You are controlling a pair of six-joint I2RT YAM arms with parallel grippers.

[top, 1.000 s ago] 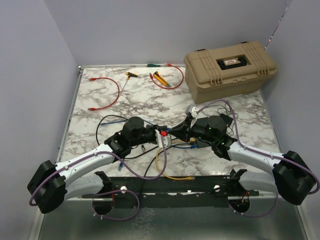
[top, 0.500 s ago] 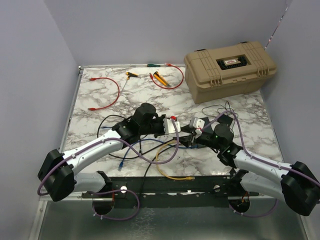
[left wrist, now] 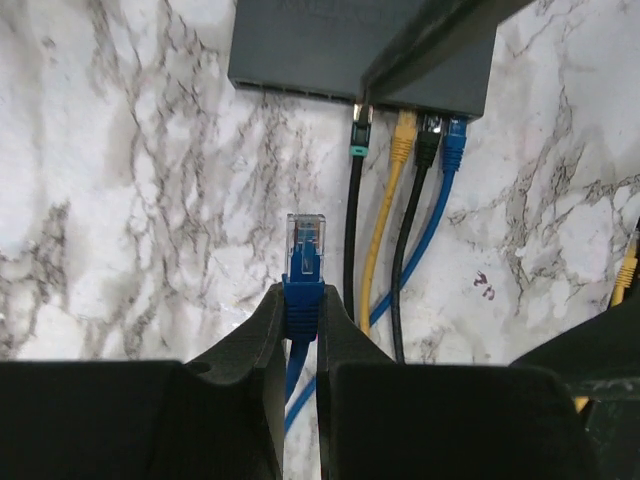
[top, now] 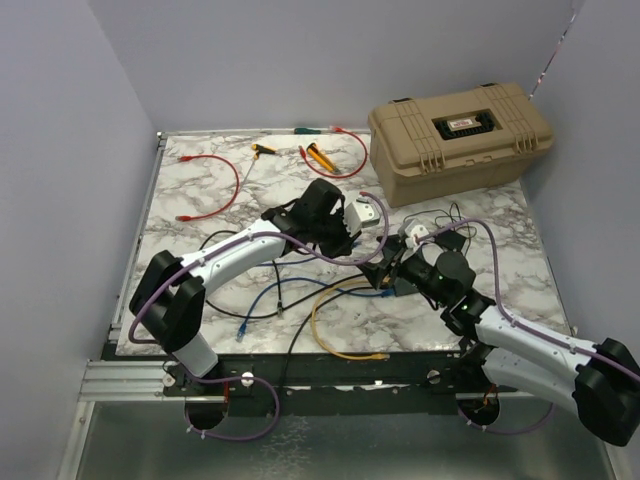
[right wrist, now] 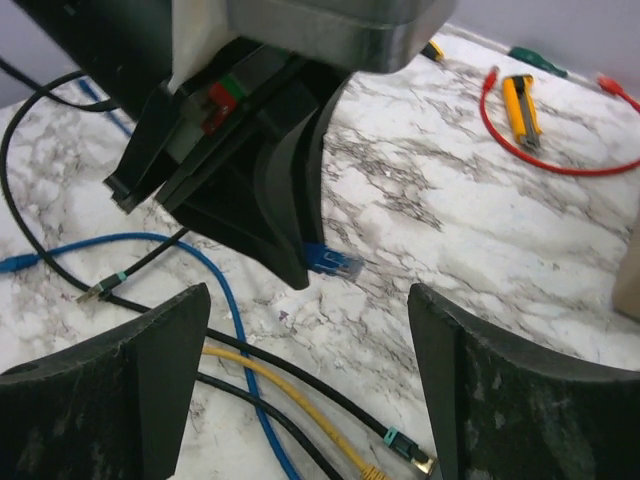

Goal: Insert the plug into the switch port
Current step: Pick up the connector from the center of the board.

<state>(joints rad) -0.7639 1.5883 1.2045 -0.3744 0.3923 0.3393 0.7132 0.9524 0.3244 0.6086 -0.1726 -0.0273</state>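
Observation:
The plug (left wrist: 304,245), clear-tipped with a blue boot on a blue cable, is pinched between the fingertips of my left gripper (left wrist: 303,295), which is shut on it. It points at the switch (left wrist: 300,45), a dark-grey box lying a short way ahead; plug and switch are apart. Black, yellow, black and blue cables (left wrist: 403,135) run up to the right part of the switch's port edge. In the top view my left gripper (top: 355,243) faces my right gripper (top: 392,270). My right gripper (right wrist: 310,370) stands wide open and empty, looking at the plug (right wrist: 335,262).
A big tan case (top: 460,135) stands at the back right. Red cables (top: 215,190) and yellow-handled tools (top: 320,155) lie at the back. Loose yellow (top: 340,330), blue (top: 265,300) and black cables sprawl over the marble near the front edge. A dark bar (left wrist: 430,40) overhangs the switch's right half.
My right gripper has opened and drawn back to the right. My left arm has swung right and farther back, carrying the plug toward the switch.

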